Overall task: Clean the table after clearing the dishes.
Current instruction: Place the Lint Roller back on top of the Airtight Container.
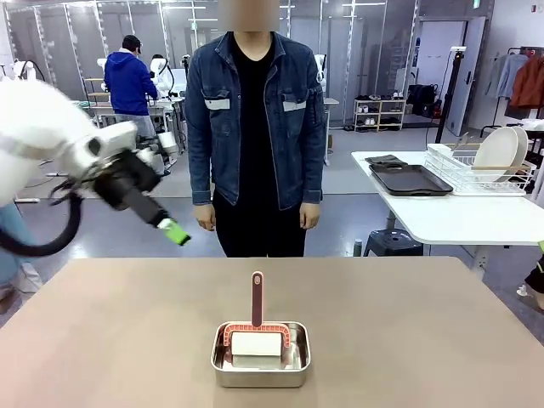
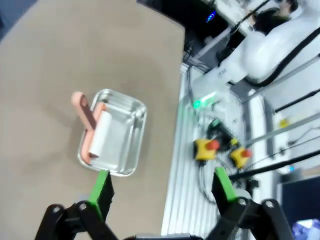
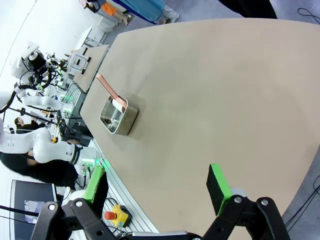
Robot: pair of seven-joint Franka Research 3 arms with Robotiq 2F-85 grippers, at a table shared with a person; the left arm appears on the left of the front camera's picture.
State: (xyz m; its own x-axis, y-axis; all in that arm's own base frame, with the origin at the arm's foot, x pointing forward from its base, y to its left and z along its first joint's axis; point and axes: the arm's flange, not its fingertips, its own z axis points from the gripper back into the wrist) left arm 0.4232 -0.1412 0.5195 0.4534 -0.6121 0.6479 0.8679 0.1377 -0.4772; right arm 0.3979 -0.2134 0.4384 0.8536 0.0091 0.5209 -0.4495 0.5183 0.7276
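Pink-handled white roller [image 1: 256, 338] in small steel rectangular pan [image 1: 260, 367], handle pointing away toward person — left gripper [image 2: 161, 186] nearer, raised up-left of it; both grippers' jaws apart, empty.

The front view looks down at a slant across the table [image 1: 408, 323] from the robot's side, facing the person [image 1: 255, 136] close beyond its far edge. Both wrist views look down from high above the table, rolled sideways. All three share the steel pan [image 1: 260, 354] holding the roller [image 1: 257, 336].
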